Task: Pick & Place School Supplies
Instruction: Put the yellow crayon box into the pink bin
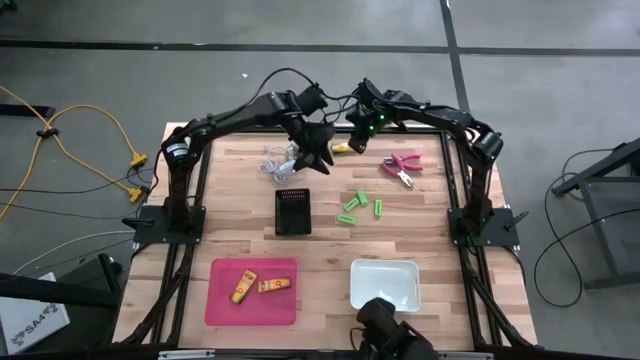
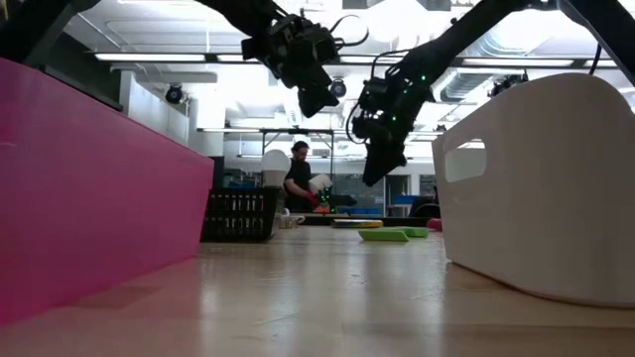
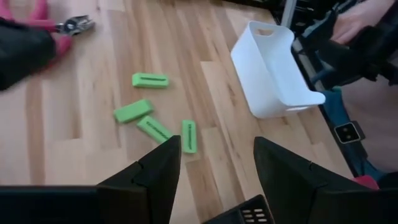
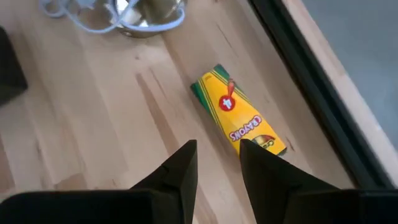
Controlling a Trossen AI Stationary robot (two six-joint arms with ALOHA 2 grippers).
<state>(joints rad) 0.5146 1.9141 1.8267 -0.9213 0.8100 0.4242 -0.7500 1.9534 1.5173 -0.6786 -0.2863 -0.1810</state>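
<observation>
Two crayon boxes (image 1: 258, 287) are sitting on the pink tray (image 1: 222, 304); right gripper (image 4: 216, 155), part-open and empty, is hovering over the third (image 4: 239, 118); greens (image 1: 360, 205) and pliers (image 1: 402, 165) are waiting.

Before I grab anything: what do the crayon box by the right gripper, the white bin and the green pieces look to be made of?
Crayon box: printed cardboard by the look, with folded edges and a slight sheen. White bin: likely moulded plastic, smooth and matte, thin walls with a cut-out handle. Green pieces: probably plastic, uniform bright colour, matte, each with a slot or dark line; too small to be sure.
</observation>
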